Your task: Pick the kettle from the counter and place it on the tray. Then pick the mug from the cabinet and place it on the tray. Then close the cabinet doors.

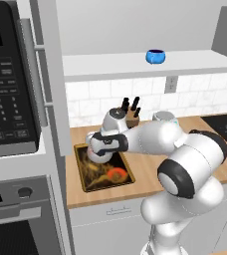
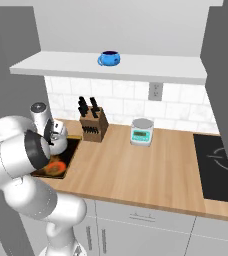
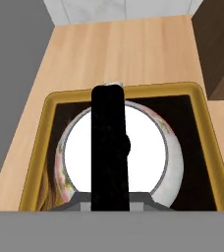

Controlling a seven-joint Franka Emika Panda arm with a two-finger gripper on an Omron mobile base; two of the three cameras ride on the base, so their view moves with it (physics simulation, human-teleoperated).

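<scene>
Nearest the lens in the hand view is the kettle's black arched handle [image 3: 110, 147], a broad dark band running up the middle of the frame, with the white lid and faintly patterned body of the kettle [image 3: 153, 152] spreading out behind it. The gripper [image 3: 110, 199] sits at the bottom centre of that frame, its jaws drawn close together and clamped on the handle.

Going by size: the counter [image 2: 136, 170] fills the middle band of the right base view, a pale wooden worktop. On it, at the lower left of the left base view, lies the tray [image 1: 105, 172], its dark painted face showing an orange-red spot. The kettle is over the tray, within its rim; whether its base already rests on the tray I cannot tell. The knife block [image 2: 93, 125] stands just behind the tray. Smallest, the mug [image 2: 109, 58] sits on the cabinet shelf [image 2: 151, 67] in the upper centre.

I judge the kettle stiff, fairly light if empty, with a smooth glazed body that would slip in a two-finger grip. The arched handle is the sensible hold, taken at its top so the body hangs level beneath.
</scene>
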